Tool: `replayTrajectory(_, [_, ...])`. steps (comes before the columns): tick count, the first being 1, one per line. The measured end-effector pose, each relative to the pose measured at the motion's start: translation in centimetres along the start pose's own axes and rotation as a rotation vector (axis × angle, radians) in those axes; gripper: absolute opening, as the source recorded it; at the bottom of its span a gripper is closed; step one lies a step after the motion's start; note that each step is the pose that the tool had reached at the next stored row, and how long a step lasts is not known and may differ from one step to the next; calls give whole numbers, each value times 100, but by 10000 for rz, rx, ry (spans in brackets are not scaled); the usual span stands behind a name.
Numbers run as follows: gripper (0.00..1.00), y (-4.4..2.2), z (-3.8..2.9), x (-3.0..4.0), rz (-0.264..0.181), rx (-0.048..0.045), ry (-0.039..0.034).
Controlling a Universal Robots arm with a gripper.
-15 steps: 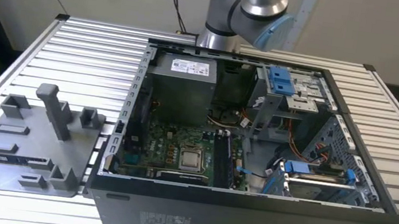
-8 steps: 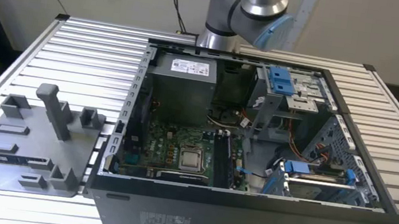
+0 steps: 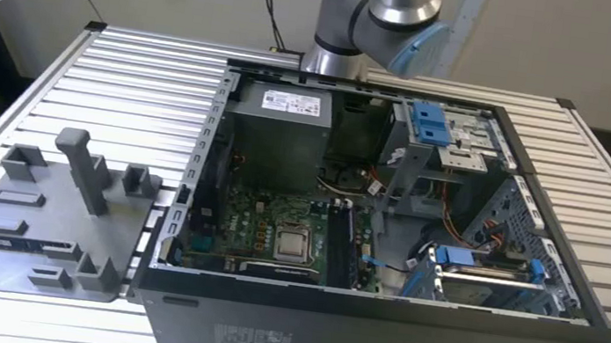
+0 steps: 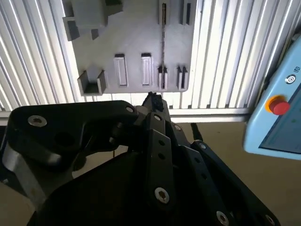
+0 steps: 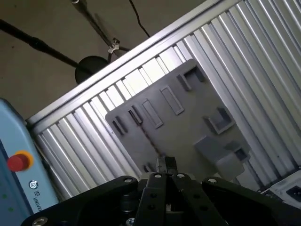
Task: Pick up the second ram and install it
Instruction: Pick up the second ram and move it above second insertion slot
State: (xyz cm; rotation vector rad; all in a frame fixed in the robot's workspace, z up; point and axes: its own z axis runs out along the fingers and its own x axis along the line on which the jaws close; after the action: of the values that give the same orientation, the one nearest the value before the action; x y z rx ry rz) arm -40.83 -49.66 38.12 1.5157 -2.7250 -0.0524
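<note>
Risk, as a judgement: if the fingers lower while closed, they hit the stick's thin top edge and tilt or knock it in its slot instead of straddling it. The fingers are pinched together, hold nothing and touch nothing, well above the grey fixture plate. The second ram stands on edge in a slot of that plate. The plate lies on the slatted bench.
</note>
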Motion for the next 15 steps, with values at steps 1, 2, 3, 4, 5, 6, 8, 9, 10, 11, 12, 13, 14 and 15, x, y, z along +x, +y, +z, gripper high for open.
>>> replayTrajectory(1, [11, 0, 0, 0, -179, 1, 7])
replayTrajectory(2, [11, 0, 1, 0, -360, 2, 15])
replayTrajectory(3, [11, 0, 1, 0, -538, 2, 22])
replayTrajectory(4, [11, 0, 2, 0, -734, 3, 30])
replayTrajectory(5, [11, 0, 2, 0, -914, 4, 38])
replayTrajectory(6, [11, 0, 3, 0, -1094, 4, 45])
replayTrajectory(8, [11, 0, 4, 0, -1458, 6, 59])
replayTrajectory(9, [11, 0, 5, 0, -1639, 7, 66])
replayTrajectory(10, [11, 0, 5, 0, -1818, 7, 74])
replayTrajectory(11, [11, 0, 6, 0, -2003, 8, 81])
replayTrajectory(12, [11, 0, 7, 0, -2184, 9, 88])
replayTrajectory(13, [11, -1, 9, 0, -2362, 10, 95])
replayTrajectory(14, [11, -1, 11, 0, -2543, 10, 103])
replayTrajectory(15, [11, 0, 14, -1, -2721, 10, 110])
